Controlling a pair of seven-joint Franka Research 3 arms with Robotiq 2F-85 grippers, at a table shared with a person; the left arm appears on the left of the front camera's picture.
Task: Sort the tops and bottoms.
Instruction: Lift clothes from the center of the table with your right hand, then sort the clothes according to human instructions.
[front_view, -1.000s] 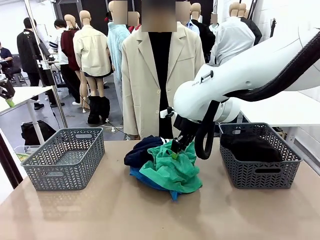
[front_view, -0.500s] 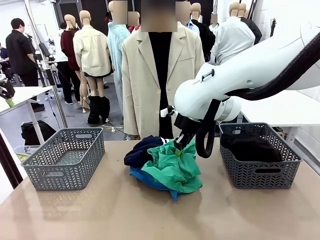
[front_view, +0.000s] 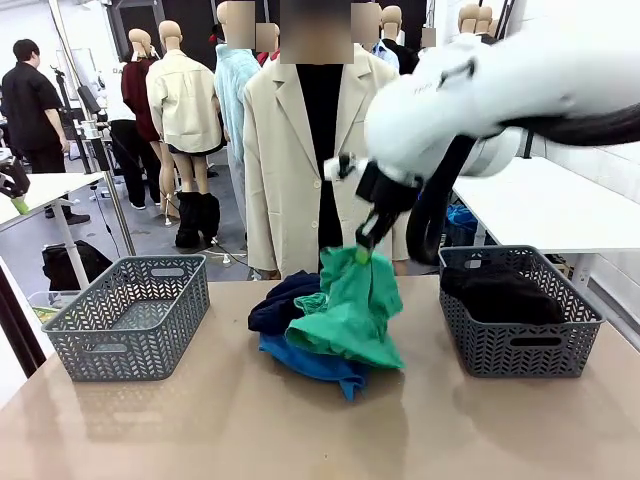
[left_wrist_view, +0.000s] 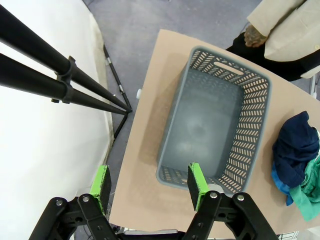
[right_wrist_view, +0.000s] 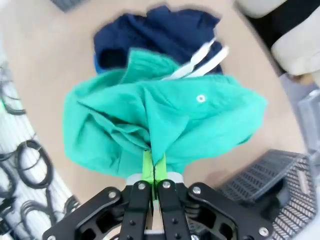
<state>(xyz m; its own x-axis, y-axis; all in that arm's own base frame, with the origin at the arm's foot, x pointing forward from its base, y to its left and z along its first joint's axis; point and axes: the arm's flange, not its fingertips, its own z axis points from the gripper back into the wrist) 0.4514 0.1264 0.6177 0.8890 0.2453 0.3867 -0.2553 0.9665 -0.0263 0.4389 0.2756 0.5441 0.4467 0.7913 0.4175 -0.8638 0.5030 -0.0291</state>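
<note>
1. Front view, from where I stand: the right gripper (front_view: 362, 250) hangs above the middle of the table (front_view: 200, 420), its fingers pinched tight on a fold of the emerald green garment (front_view: 350, 310).
2. That garment is pulled up into a peak at the pinch. Its lower folds drape over the pile beneath.
3. In the pile, the dark navy garment (front_view: 280, 300) lies bunched just to the left of the green one. The bright blue garment (front_view: 310, 362) lies at the bottom, poking out along the near edge.
4. The black garment (front_view: 500, 295) sits inside the right basket (front_view: 520, 345), a grey one at the right end of the table.
5. The left basket (front_view: 130, 320), also grey, stands at the other end, well apart from the pile.
6. A person in a beige coat (front_view: 290, 150) stands at the far side, right behind the pile.
7. Right wrist view: the right gripper (right_wrist_view: 154, 167) has its green pads pressed together with green cloth (right_wrist_view: 165, 125) caught between them. White drawstrings (right_wrist_view: 200, 55) lie across the navy cloth (right_wrist_view: 150, 35) beyond.
8. Left wrist view: the left gripper (left_wrist_view: 149, 186) hovers high over the near end of the left basket (left_wrist_view: 250, 125), fingers spread apart and holding nothing. The person's hand (left_wrist_view: 255, 36) hangs by the far table edge.
</note>
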